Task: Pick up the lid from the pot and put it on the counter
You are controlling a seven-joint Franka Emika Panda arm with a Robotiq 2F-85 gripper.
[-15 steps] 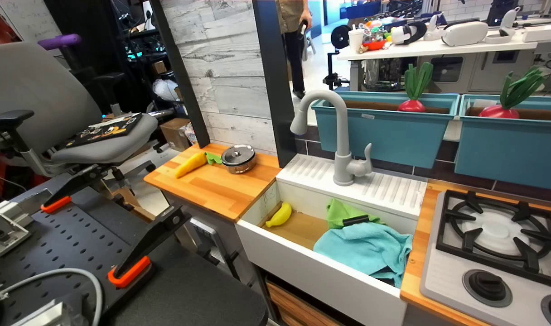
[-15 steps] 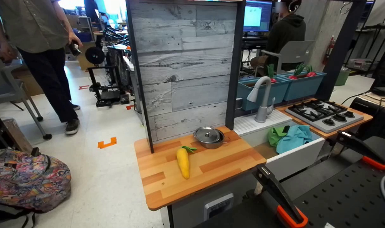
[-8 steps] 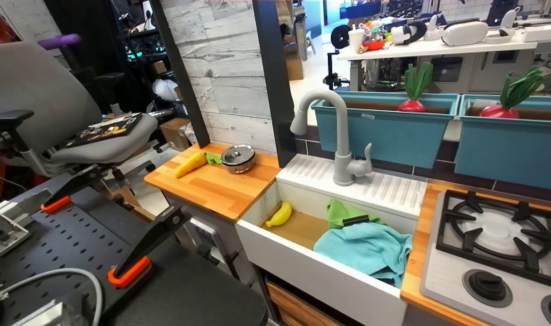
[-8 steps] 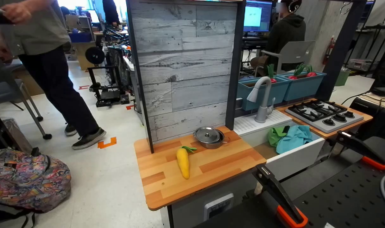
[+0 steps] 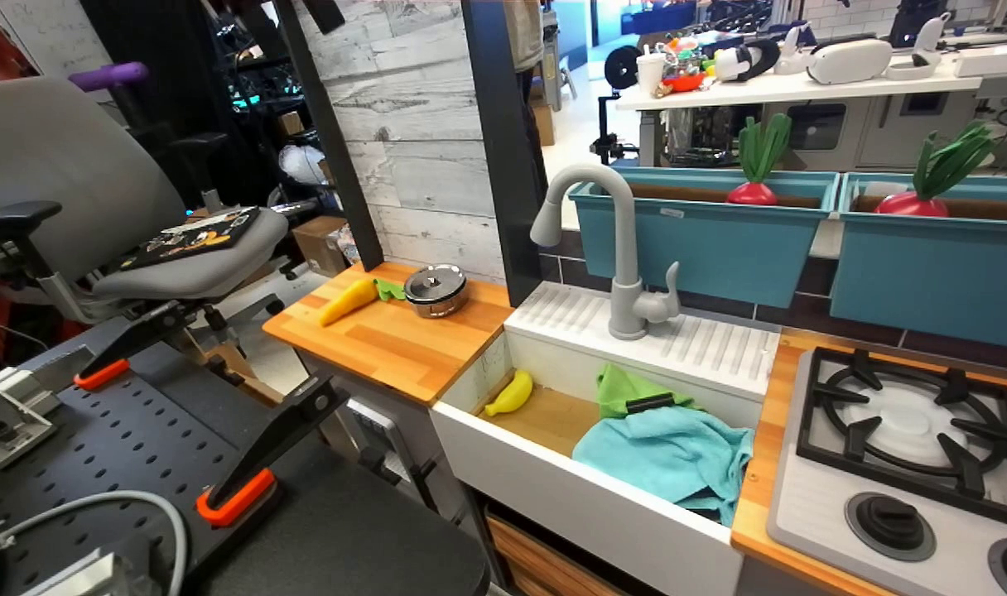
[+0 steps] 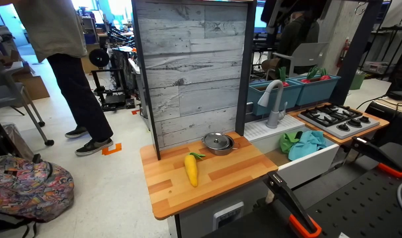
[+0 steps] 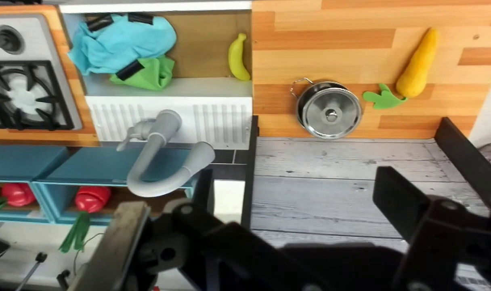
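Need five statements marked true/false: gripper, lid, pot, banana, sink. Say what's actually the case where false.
1. The gripper is open and apart from the lid. True.
2. The pot stands on the counter. True.
3. The lid lies on the counter beside the pot. False: it rests on the pot, off-centre, leaving part of the opening showing.
4. The banana is in the sink. True.
5. The sink holds nothing but the banana. False: a blue cloth and a green cloth lie in it too.
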